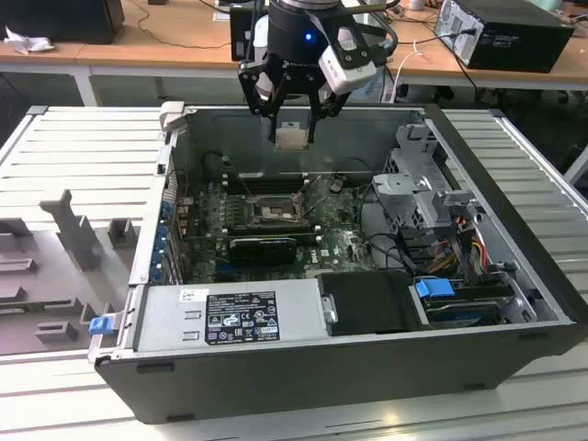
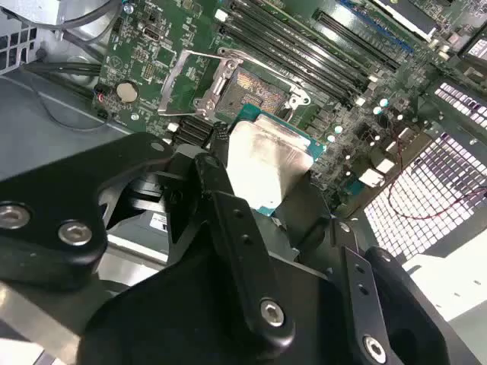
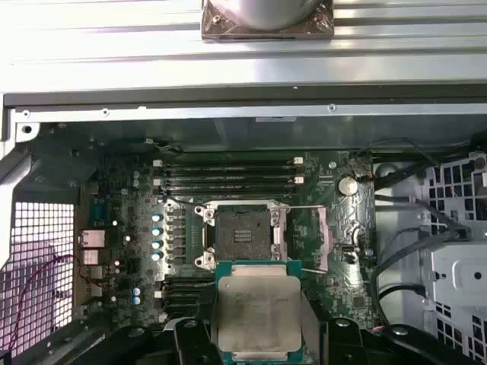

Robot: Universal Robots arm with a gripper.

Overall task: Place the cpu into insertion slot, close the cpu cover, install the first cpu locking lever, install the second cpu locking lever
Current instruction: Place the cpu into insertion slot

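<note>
**Stage shown: cpu carried over the open socket, before seating.** The gripper (image 1: 294, 134) hangs above the open computer case (image 1: 276, 372), near its far wall. It is clenched on the cpu (image 1: 292, 140), which sits flat between the two black fingers (image 2: 217, 182) and shows its pale metal lid in both wrist views.

In the first wrist view the cpu (image 3: 259, 312) lies just beside the insertion slot (image 3: 237, 236) and is not yet over it. The exterior view shows it well clear of the motherboard (image 1: 335, 243), so chip and socket do not touch.

The slot is bare, with its dark contact field exposed, and sits near the row of memory slots (image 3: 228, 171). The cpu cover (image 2: 186, 76) is swung up off the socket, its square window open to one side. The locking levers are raised and unfastened beside the socket.

Judged progress: the chip is picked up and brought near, and none of the four steps is complete. Seating the cpu, closing the cover and fastening both levers are all left to do.
</note>
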